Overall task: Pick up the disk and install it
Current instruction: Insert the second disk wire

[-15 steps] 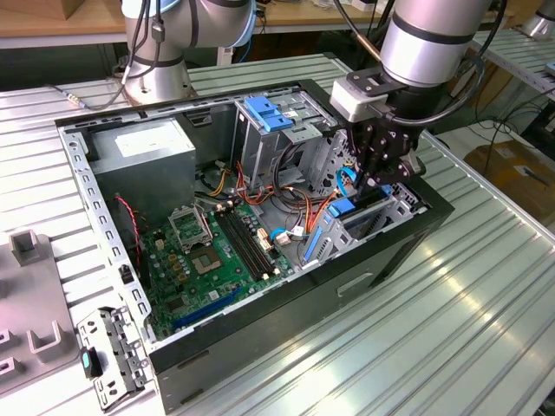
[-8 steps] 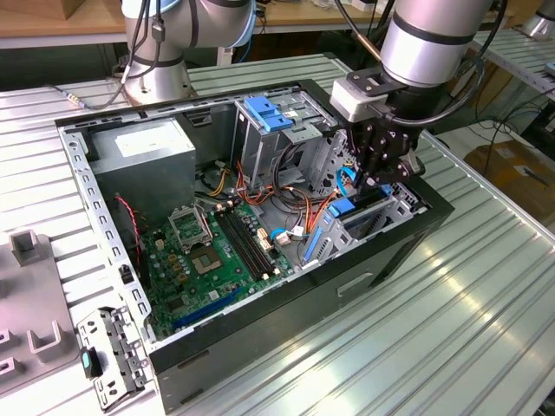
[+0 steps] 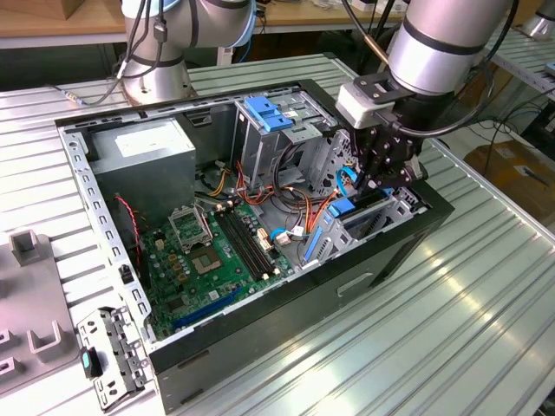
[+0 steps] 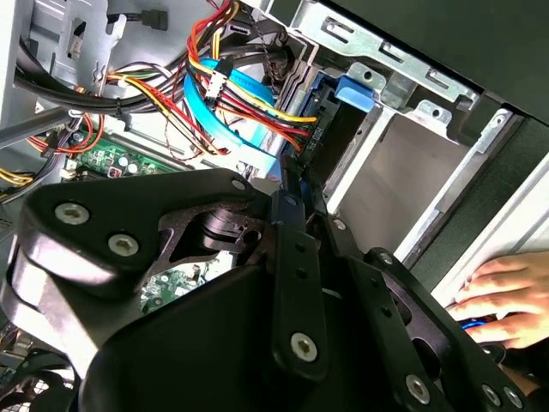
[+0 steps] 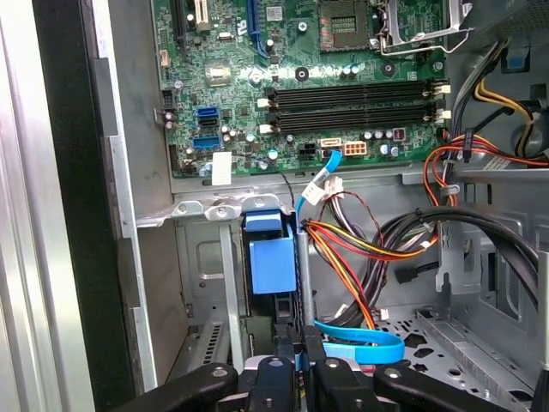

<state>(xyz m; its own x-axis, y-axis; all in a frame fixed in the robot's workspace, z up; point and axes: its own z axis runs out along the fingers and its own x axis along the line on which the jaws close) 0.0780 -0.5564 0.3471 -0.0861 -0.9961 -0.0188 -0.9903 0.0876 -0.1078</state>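
Beside claw (image 3: 388, 178) — disk (image 5: 273, 262) in bay, cables (image 5: 360, 245) crowding.

Silver-grey arm (image 3: 438, 43), black screwed tool (image 3: 390, 160), black cables.

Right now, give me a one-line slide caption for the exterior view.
Robot arm's gripper stays still in the drive bay of an open computer case, beside the green motherboard.

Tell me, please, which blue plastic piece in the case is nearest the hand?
The blue bracket on the disk, below the hand; the other blue piece tops the tall cage, farther to the exterior view's left.
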